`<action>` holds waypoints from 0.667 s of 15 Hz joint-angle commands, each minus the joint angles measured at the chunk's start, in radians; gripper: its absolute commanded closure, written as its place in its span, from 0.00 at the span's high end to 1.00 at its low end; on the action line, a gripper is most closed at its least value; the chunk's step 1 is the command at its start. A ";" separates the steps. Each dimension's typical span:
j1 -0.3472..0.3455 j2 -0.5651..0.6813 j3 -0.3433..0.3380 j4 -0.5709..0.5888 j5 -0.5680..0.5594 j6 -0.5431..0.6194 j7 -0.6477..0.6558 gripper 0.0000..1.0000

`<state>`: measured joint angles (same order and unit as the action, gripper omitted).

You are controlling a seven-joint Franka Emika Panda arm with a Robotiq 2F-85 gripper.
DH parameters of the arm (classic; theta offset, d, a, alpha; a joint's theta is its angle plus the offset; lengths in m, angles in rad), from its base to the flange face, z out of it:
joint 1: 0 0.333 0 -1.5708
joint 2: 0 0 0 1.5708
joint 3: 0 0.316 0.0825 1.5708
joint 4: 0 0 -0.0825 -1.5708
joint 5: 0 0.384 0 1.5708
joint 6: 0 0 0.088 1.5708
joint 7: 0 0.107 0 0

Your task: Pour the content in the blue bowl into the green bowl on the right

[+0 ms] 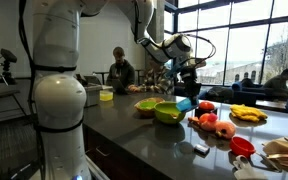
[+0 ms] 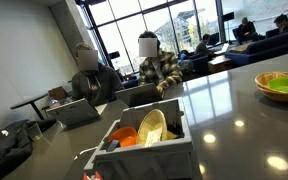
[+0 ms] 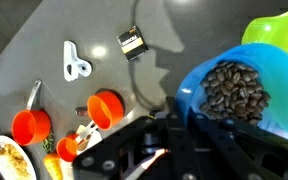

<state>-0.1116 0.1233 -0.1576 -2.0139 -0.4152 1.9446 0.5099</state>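
Blue bowl [image 3: 191, 90], one, sits right of centre in my wrist view, beans [image 3: 234, 90] inside, my gripper [image 3: 174, 130] clamped on its rim; one green bowl [image 3: 279, 30] upper right; three red cups [image 3: 106, 108] lower left.

blue bowl [image 3: 192, 82] and green bowl [image 3: 280, 30]: smooth, glossy plastic. content [image 3: 234, 90]: dark, matt, rough-looking pieces. table [image 3: 34, 30]: smooth dark grey top with a soft sheen. red cups [image 3: 106, 108]: shiny plastic.

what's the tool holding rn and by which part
The tool is shut on the blue bowl, gripping its rim on the side nearest the wrist camera; the dark content sits inside.
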 commanded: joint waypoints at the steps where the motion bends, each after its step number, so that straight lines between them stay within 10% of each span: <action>1: 0.020 -0.001 0.008 0.020 -0.032 -0.044 -0.004 0.01; 10: 0.073 -0.008 0.058 0.007 -0.059 -0.049 -0.032 0.01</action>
<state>-0.0554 0.1263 -0.1133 -2.0054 -0.4579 1.9075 0.4965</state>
